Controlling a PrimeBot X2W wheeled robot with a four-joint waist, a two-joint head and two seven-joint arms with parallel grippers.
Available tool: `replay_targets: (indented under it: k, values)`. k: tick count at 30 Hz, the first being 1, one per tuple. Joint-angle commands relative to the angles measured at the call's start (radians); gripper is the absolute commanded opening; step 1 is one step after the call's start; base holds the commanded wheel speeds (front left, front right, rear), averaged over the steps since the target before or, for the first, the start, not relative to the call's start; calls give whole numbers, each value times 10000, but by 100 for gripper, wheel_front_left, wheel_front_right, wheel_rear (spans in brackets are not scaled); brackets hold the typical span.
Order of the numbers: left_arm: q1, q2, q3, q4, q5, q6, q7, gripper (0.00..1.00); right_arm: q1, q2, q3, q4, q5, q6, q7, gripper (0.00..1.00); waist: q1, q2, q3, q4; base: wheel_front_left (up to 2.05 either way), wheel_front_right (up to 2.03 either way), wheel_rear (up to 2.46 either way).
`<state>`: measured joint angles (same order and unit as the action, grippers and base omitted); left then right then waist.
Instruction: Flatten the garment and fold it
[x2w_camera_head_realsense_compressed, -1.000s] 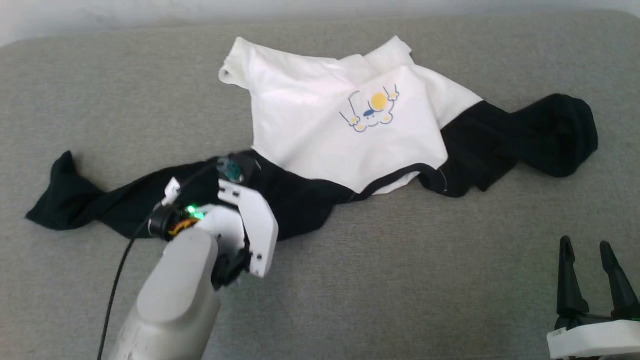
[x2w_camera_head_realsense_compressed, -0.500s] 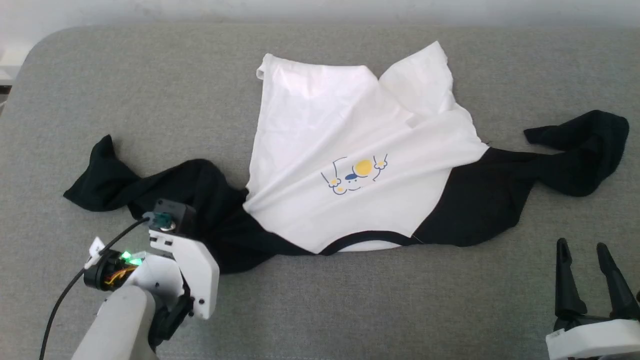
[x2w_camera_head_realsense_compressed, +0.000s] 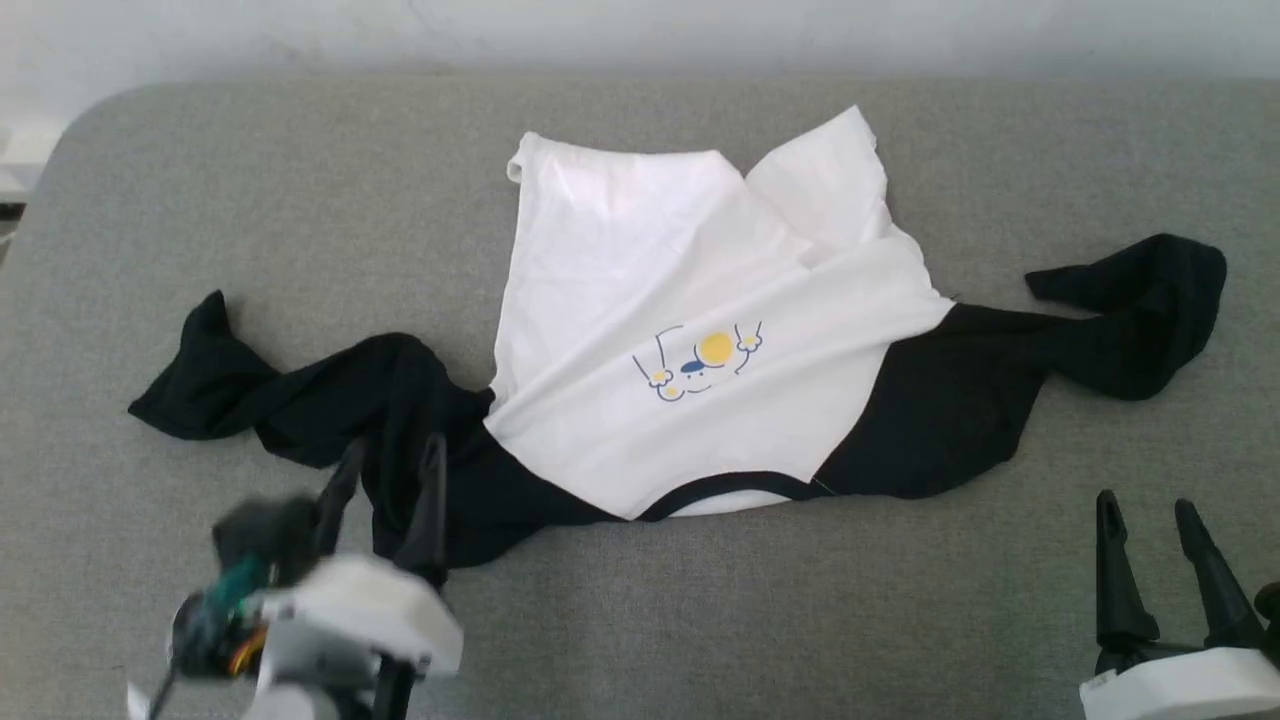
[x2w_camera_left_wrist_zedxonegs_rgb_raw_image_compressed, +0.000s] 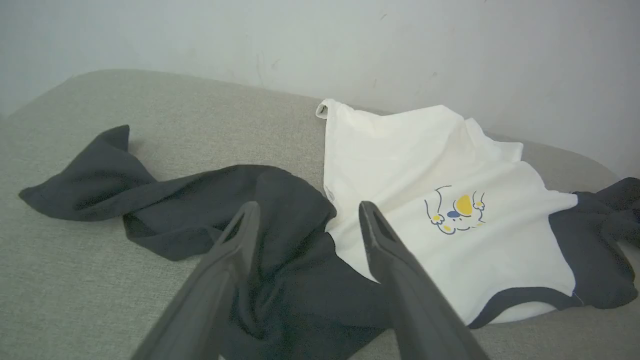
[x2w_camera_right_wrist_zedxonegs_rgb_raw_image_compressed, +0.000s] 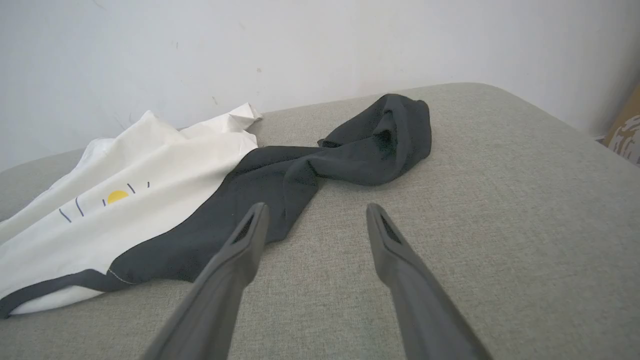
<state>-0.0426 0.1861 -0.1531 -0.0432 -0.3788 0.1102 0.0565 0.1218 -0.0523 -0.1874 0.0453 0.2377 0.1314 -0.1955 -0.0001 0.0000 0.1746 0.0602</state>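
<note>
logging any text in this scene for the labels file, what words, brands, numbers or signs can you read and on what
No readable text in any view.
The garment: its chest print is a cartoon only, a yellow circle with blue outlines, with no letters or numbers.
The brown thing at the right edge of the right wrist view: pale marks, too blurred to read.

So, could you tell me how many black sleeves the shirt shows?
2: one sleeve bunched at the left, the other sleeve twisted at the right.
</note>
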Motion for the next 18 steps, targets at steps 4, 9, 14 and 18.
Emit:
replay_targets:
  k: [4,9,14,18]
  values:
    - [1148,-321,263,-533,521,690,-1502,100,88,20,29,-92,-17,-7,-84,100,1,0,-291,83,0,0,0]
    - [2045,-576,6,-543,892,935,-2482,100,-248,20,316,-647,-574,-7,479,100,1,0,-432,432,0,0,0]
    - [2189,-720,-175,-290,726,822,-2641,100,-1228,20,776,-1155,-1218,-7,2547,100,1,0,-420,752,0,0,0]
    - [2032,-709,-291,-195,763,755,-2687,100,-2186,-252,1058,-1011,-1622,-7,4932,100,1,0,-332,1014,0,0,0]
